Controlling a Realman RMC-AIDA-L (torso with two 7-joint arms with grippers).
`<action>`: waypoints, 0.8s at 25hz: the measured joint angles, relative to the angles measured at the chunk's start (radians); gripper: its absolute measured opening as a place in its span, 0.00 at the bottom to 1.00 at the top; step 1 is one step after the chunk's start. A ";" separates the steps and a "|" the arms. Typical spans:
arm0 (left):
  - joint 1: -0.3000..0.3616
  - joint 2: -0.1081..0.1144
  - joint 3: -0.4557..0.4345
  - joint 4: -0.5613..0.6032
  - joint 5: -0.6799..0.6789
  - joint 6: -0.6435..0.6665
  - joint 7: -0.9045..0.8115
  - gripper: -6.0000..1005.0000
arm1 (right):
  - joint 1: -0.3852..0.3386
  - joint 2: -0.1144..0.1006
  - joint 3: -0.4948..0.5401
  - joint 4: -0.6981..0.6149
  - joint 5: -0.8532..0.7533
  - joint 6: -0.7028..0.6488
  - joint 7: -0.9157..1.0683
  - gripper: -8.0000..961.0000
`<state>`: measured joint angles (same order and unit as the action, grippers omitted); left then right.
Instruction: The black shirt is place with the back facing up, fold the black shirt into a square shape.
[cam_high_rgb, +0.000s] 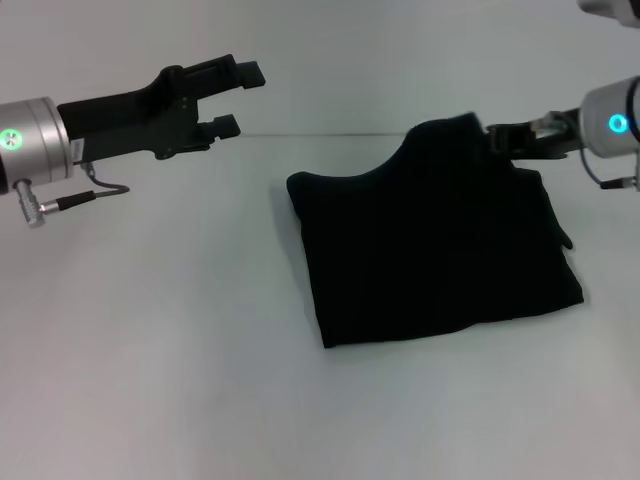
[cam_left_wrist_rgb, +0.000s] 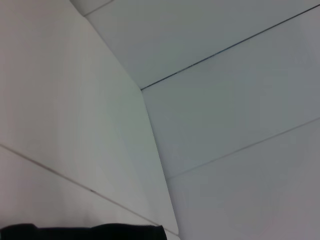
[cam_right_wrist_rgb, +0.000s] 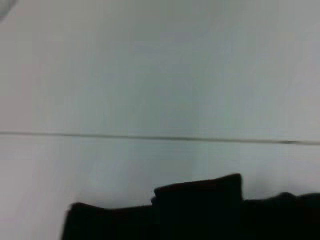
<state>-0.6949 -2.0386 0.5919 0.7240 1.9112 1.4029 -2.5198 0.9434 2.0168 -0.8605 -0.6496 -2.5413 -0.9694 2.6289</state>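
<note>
Right gripper (cam_high_rgb: 497, 139) pinches folded black shirt (cam_high_rgb: 430, 250) far corner, no lettering visible; left gripper (cam_high_rgb: 243, 98) wide, aloft.

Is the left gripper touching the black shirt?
Apart. In the head view the left gripper hangs open with bare white table between it and the black shirt.

Readable text: none in any view;
Black shirt (cam_high_rgb: 430, 250): plain black side up, no lettering visible;
Arms: lit dots only, no labels legible

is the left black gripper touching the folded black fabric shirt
No, the left gripper hangs open above the bare white table, well to the left of the black shirt.
</note>
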 joint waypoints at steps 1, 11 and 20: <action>0.000 0.000 -0.001 0.000 -0.002 -0.003 0.002 0.90 | 0.003 0.003 -0.001 -0.016 0.001 -0.015 0.009 0.07; 0.000 0.005 -0.001 -0.003 -0.030 -0.014 0.007 0.90 | -0.003 -0.003 -0.006 -0.161 -0.112 -0.079 0.131 0.07; 0.008 0.005 -0.003 -0.003 -0.031 -0.032 0.019 0.90 | 0.055 -0.008 -0.006 0.042 -0.254 0.120 0.158 0.12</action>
<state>-0.6866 -2.0340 0.5890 0.7209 1.8800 1.3712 -2.5011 0.9981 2.0089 -0.8668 -0.6080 -2.7951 -0.8498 2.7872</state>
